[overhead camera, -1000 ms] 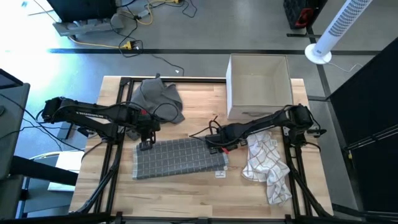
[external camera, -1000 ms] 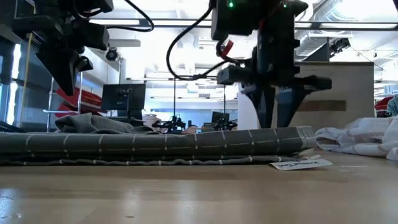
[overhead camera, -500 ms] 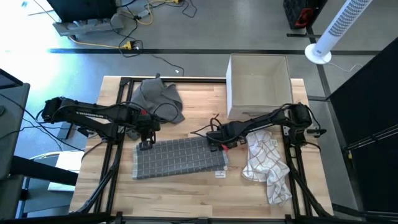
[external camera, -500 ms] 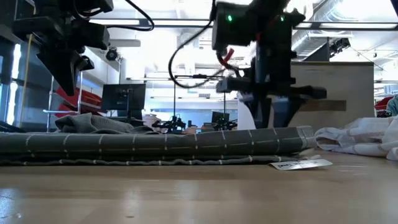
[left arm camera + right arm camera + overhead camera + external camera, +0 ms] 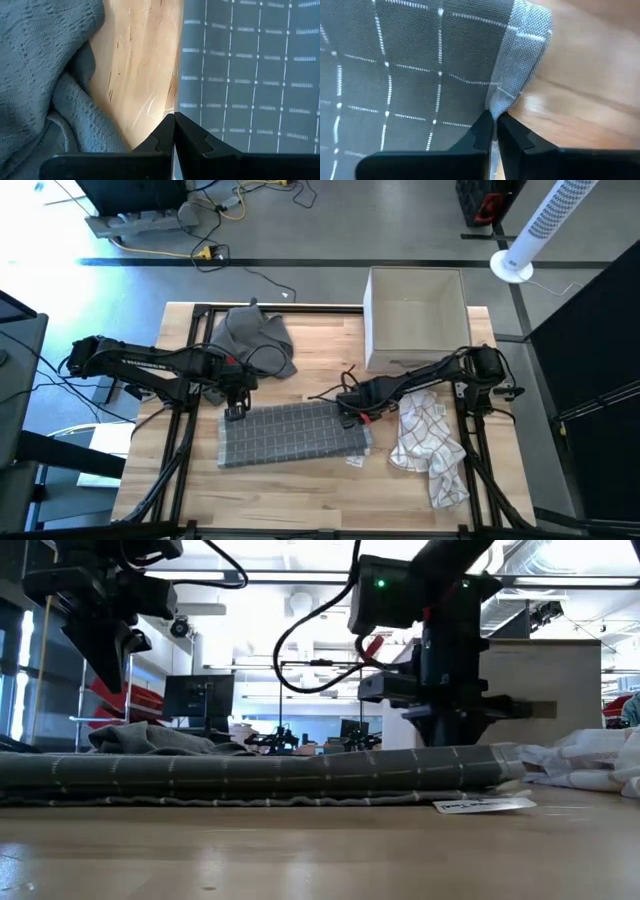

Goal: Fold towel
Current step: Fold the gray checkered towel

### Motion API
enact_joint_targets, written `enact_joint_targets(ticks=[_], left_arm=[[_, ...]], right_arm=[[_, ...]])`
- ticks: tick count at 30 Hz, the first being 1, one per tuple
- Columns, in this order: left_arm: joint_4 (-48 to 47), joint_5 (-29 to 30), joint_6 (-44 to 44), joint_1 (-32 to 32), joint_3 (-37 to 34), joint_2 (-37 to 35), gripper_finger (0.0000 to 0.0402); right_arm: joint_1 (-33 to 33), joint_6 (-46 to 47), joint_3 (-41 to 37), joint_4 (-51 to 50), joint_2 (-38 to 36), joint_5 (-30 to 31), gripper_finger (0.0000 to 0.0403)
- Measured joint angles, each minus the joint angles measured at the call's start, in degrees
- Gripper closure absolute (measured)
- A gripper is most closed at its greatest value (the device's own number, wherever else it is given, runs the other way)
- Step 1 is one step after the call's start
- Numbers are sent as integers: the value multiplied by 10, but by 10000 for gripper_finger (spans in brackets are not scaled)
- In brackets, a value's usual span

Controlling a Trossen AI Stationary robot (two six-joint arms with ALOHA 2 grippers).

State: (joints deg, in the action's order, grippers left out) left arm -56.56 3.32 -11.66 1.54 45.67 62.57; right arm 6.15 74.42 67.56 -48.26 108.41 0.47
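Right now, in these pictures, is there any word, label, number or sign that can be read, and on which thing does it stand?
No text can be read in any view.
White tag by the gray checked towel: it looks printed, but too small and blurred to read.
White box: no marking visible.
Right gripper, pinching the towel's edge: no lettering visible.

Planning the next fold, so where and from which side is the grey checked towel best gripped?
Judging by its flat, folded pose, pinch the grey checked towel at its layered right-hand edge, coming straight down from above. There the layers form a raised lip; the right gripper is already shut on it, near the corner.
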Motion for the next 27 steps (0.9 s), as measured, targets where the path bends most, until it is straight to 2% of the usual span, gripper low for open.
enact_joint_targets(ticks=[6, 11, 16, 21, 24, 27], left_arm=[[55, -12, 15, 1, 0, 0, 401], [194, -26, 5, 8, -35, 2, 401], [321, -27, 13, 27, -100, 28, 394], [443, 0, 28, 41, -160, 69, 370], [487, 20, 25, 41, -180, 98, 358], [492, 28, 23, 41, -187, 127, 352]], right_arm=[[-2, 2, 1, -119, -116, 33, 401], [-2, 38, 3, -186, -220, 64, 401], [3, 52, 3, -195, -278, 94, 401], [3, 43, 3, -131, -286, 100, 401], [8, 30, 3, -41, -274, 90, 401], [15, 17, 3, 68, -251, 76, 401]])
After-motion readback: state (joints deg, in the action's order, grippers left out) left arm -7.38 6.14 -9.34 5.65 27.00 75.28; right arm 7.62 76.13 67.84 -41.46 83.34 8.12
